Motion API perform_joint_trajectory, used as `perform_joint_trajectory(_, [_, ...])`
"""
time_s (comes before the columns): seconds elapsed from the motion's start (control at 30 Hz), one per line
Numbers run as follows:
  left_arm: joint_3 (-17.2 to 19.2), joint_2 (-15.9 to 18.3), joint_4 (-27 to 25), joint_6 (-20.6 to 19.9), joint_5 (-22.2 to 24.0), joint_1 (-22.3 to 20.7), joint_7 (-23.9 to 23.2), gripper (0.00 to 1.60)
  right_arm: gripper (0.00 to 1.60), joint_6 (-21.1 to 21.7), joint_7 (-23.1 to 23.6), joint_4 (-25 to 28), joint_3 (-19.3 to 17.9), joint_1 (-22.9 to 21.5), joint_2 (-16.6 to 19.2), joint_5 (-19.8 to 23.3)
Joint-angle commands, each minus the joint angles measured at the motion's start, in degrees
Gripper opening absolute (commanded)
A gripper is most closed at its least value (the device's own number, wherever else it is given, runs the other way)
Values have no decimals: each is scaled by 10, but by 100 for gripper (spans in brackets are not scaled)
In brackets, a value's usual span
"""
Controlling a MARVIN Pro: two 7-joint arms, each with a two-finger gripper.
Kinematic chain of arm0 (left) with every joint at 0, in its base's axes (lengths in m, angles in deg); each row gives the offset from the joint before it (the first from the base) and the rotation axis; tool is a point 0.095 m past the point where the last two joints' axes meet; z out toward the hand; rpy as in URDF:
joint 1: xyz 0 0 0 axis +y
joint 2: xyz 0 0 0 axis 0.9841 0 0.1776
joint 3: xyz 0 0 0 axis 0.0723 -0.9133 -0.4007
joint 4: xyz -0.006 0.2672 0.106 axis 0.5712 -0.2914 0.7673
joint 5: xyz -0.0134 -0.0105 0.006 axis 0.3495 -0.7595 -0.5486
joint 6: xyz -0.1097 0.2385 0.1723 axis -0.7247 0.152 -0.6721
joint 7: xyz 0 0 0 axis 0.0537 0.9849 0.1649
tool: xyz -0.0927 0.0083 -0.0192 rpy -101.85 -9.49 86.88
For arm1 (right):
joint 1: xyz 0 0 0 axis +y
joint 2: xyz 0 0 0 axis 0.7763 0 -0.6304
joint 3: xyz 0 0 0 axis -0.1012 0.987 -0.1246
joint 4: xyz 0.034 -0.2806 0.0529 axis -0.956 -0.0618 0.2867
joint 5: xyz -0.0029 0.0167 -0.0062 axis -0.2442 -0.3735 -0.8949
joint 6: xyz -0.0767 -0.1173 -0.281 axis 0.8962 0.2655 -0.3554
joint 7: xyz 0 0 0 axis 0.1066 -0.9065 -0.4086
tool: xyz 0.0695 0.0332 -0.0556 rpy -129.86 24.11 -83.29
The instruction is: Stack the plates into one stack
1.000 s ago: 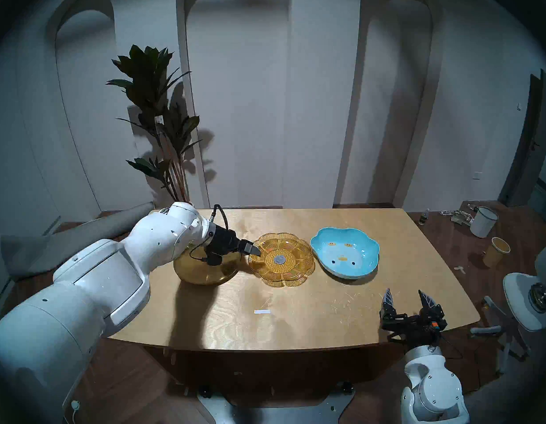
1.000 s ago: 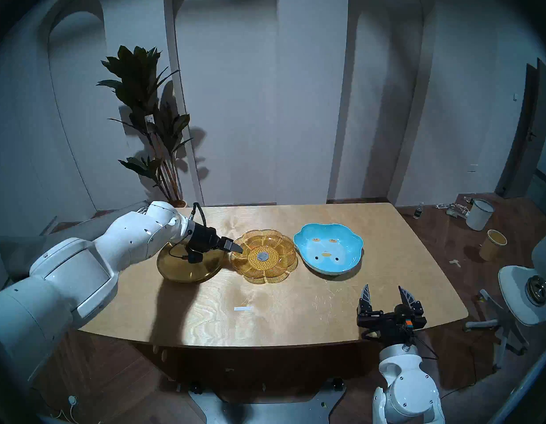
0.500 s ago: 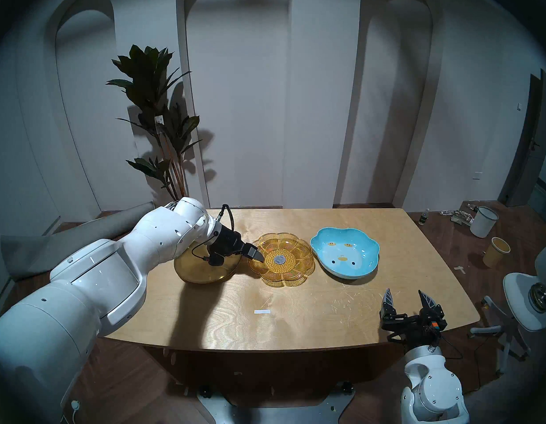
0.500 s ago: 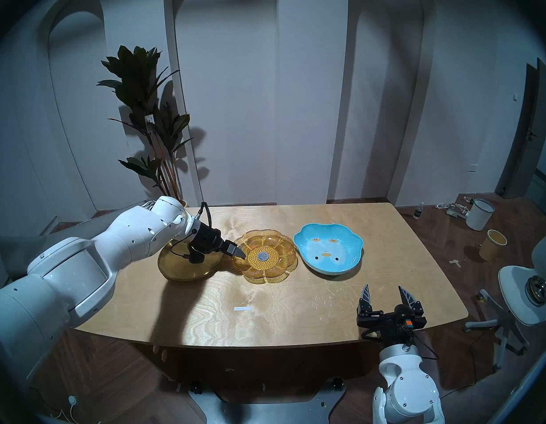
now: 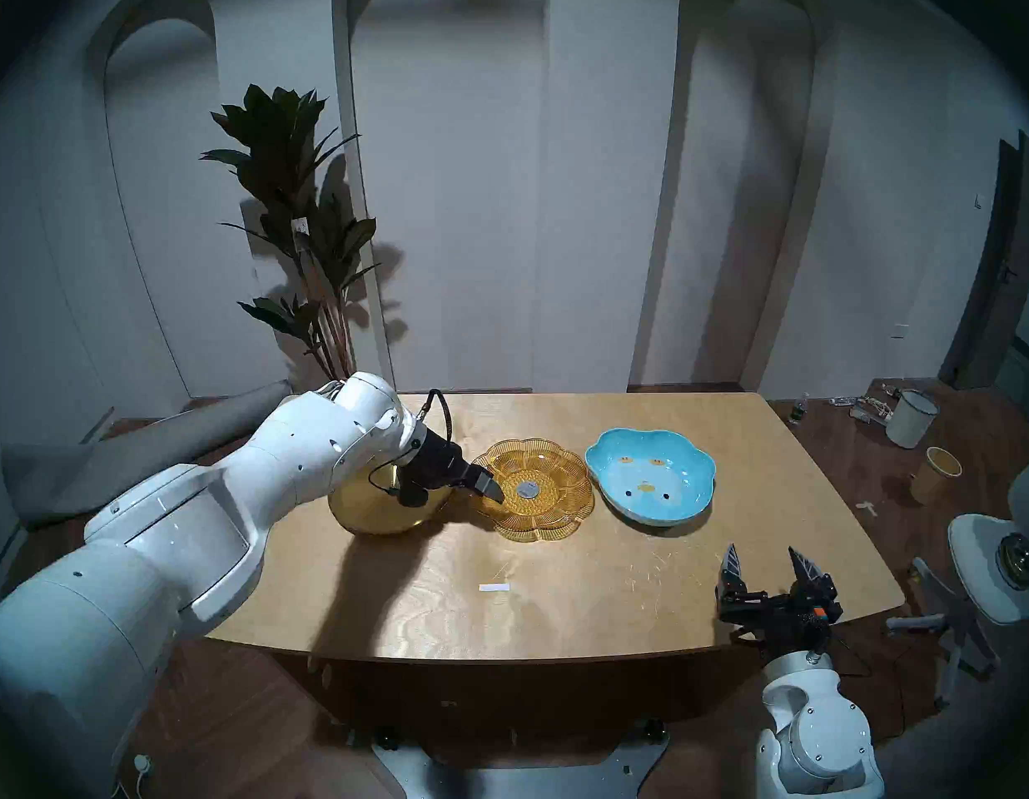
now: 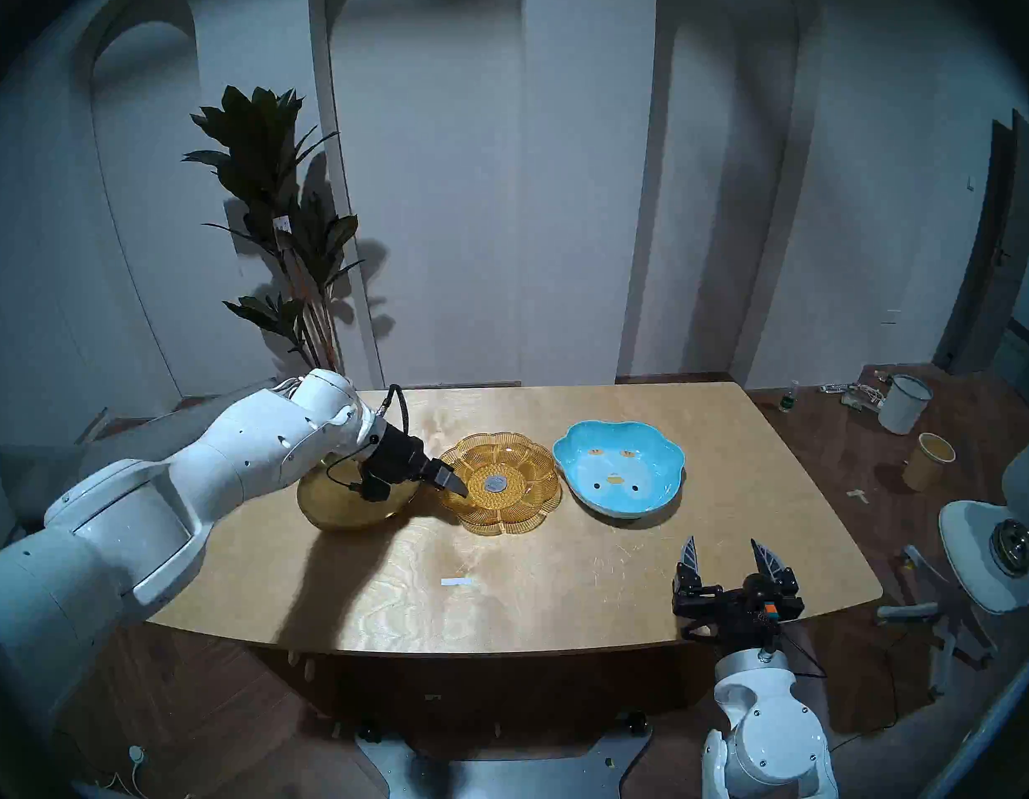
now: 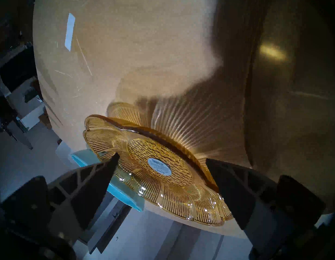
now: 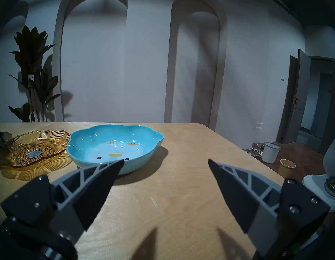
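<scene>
Shifted rightward since a second ago: left claw (image 5: pixel 492 488), now angled down over the left part of the amber see-through ribbed flower-shaped plate (image 5: pixel 544 490), jaws spread wide with nothing held, one fingertip (image 7: pixel 114 158) above the plate's ribbing and the other past its rim. Grey round sticker (image 7: pixel 159 166) at the amber plate's centre. Just left of it, partly hidden under the white left arm, round shiny gold metal plate (image 5: pixel 379 512). To the right, light-blue glazed lobed dish with yellow marks (image 5: pixel 650 475), close beside the amber plate, contact unclear. All three unstacked on the pale wooden counter (image 5: pixel 558 596). Near right corner: right claw (image 5: pixel 770 561), level, jaws wide, empty. Small white strip (image 5: pixel 494 587) near the counter's front.
</scene>
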Motion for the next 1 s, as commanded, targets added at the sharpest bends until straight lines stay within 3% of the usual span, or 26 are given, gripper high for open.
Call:
perform_joint_trajectory(0.0, [12, -1, -34, 35, 10, -3, -22, 160, 160, -5, 1, 13, 1, -1, 0, 1])
perform_joint_trajectory(0.07, [16, -5, -34, 40, 11, -1, -33, 157, 160, -5, 1, 13, 1, -1, -1, 1])
perform_joint_trajectory(0.1, [17, -8, -32, 42, 12, -1, -37, 131, 160, -5, 1, 13, 1, -1, -1, 1])
perform_joint_trajectory(0.13, [18, -12, -28, 46, 12, -2, -45, 129, 160, -5, 2, 13, 1, -1, -1, 1])
perform_joint_trajectory(0.23, [22, -23, -14, 53, 15, -3, -57, 98, 160, -5, 2, 13, 1, -1, -1, 1])
perform_joint_trajectory(0.27, [22, -23, -14, 53, 15, -3, -57, 98, 160, -5, 2, 13, 1, -1, -1, 1])
perform_joint_trajectory(0.3, [24, -26, -8, 56, 16, -4, -62, 75, 160, -5, 2, 13, 1, -1, -1, 1])
perform_joint_trajectory(0.4, [24, -42, 24, 56, 16, -9, -73, 64, 160, -6, 2, 13, 1, -1, -2, 0])
perform_joint_trajectory(0.43, [24, -46, 33, 53, 16, -10, -74, 45, 160, -6, 2, 13, 0, -1, -2, 0])
perform_joint_trajectory(0.5, [25, -56, 58, 50, 17, -15, -77, 32, 160, -5, 3, 13, 0, -1, -2, 0])
perform_joint_trajectory(0.57, [23, -63, 78, 41, 15, -20, -76, 0, 160, -5, 3, 13, 0, -2, -2, 0])
perform_joint_trajectory(0.77, [23, -79, 136, 33, 19, -40, -64, 0, 160, -5, 3, 13, 0, -2, -3, 0])
perform_joint_trajectory(0.97, [16, -76, 147, 45, 15, -58, -47, 0, 160, -5, 4, 13, 0, -2, -3, -1])
